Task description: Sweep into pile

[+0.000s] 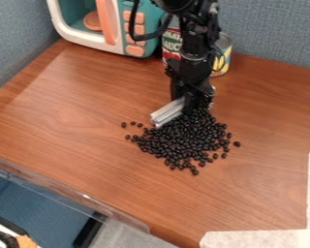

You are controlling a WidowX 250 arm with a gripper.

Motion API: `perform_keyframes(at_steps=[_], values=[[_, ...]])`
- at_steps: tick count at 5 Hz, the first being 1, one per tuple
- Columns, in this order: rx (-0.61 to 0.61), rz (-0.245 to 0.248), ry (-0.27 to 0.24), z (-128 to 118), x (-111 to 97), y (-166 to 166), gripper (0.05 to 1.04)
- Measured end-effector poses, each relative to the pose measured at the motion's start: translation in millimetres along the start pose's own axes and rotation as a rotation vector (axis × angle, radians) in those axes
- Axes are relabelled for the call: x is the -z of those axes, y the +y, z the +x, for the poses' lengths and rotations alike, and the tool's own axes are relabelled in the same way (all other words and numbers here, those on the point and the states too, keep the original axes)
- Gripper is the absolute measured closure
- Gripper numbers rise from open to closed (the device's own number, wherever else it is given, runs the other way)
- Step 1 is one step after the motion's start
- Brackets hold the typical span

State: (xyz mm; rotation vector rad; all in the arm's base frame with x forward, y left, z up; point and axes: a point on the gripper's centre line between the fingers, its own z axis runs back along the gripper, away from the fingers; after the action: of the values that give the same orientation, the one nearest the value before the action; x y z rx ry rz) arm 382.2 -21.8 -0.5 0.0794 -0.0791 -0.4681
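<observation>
gripper (pixel 193 98), black and two-fingered, hangs down from the top edge just above centre of the view, at the upper side of the bean pile. condition: closed, pinching a pale grey ribbed bar (pixel 168 112), which slants out toward the lower left and lies at the pile's upper left edge.

black beans (pixel 182 137) sit on the wood-grain tabletop (pixel 86 116) near mid-view, heaped densely below the gripper and thinning outward. a few loose beans lie apart on the left, one on the right, and a thin scatter at the bottom.

behind the arm stand a can with a red label (pixel 171 44) and a can with a yellow label (pixel 224 57), both partly hidden. a toy microwave (pixel 114 47), white and teal with orange buttons, stands at upper left. white strips (pixel 261 239) lie along the lower right edges; a clear plastic rim (pixel 73 194) runs across the lower left.
</observation>
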Motion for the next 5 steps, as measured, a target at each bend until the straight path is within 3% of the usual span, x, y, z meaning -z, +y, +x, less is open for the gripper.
perform_keyframes(at_steps=[2, 4, 5], values=[[0.01, -0.002, 0.012, -0.3, -3.3, -2.4, 0.713], [-0.111, 0.04, 0.006, -13.6, -16.0, 60.1, 0.714], [-0.15, 0.073, -0.046, -25.1, -42.9, 82.0, 0.714]])
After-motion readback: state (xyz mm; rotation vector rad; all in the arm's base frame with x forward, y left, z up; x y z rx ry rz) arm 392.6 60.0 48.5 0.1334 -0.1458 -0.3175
